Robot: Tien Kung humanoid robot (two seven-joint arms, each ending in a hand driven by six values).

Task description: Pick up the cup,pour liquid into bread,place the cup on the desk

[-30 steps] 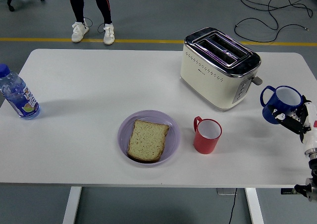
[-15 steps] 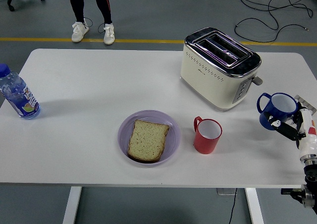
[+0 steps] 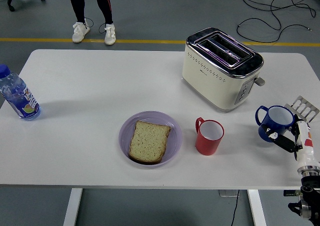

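Reaching in from the lower right corner, the right hand [image 3: 287, 136] has its fingers wrapped around the blue cup [image 3: 273, 122], holding it by the side that faces the robot. The forearm runs up from the corner and leans a bit left, so the hand sits over the right end of the white table [image 3: 90, 86]. Can't tell whether the cup's base touches the surface or hangs just above it.

Cup is pretty much upright, mouth facing up with the white inside showing, handle sticking out to the left toward the toaster [image 3: 221, 67]. It sits in front of and to the right of the toaster, well right of the red cup [image 3: 208, 136].

Bread slice [image 3: 149, 141] lies flat in the purple plate [image 3: 172, 128], just left of the red cup. Water bottle [image 3: 16, 94] stands way over at the left edge.
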